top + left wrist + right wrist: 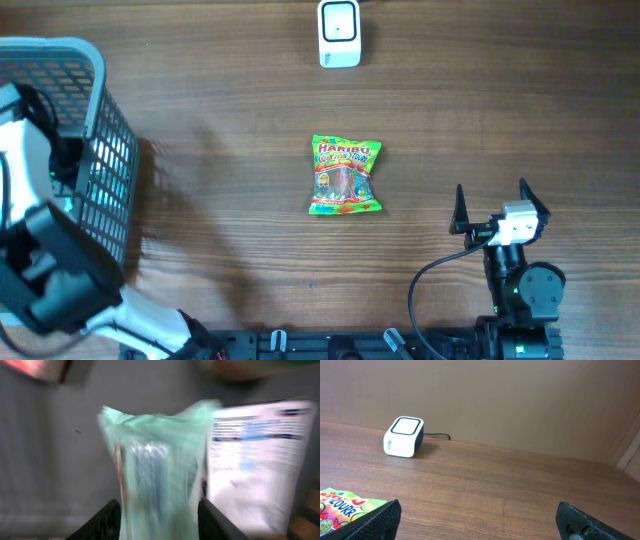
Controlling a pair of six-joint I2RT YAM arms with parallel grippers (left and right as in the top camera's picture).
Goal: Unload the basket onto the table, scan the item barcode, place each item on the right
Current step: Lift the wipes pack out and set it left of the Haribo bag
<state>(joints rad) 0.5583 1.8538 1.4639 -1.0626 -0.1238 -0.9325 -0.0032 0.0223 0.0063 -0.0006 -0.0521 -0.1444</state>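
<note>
my left claw point(159, 520) is down inside the basket point(100, 150), a finger on either side of a pale green packet point(155, 455) so i can lift it out for scanning. the blur hides whether i am pinching it yet. my right claw point(492, 195) sits spread wide, well away from the basket, leaving room.

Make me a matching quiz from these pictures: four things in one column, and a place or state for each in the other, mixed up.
1 candy bag
2 scanner
3 basket
4 right gripper

A top edge of the overhead view
B open, holding nothing
C centre of the overhead view
D left edge of the overhead view

Pairs: 1-C, 2-A, 3-D, 4-B
</note>
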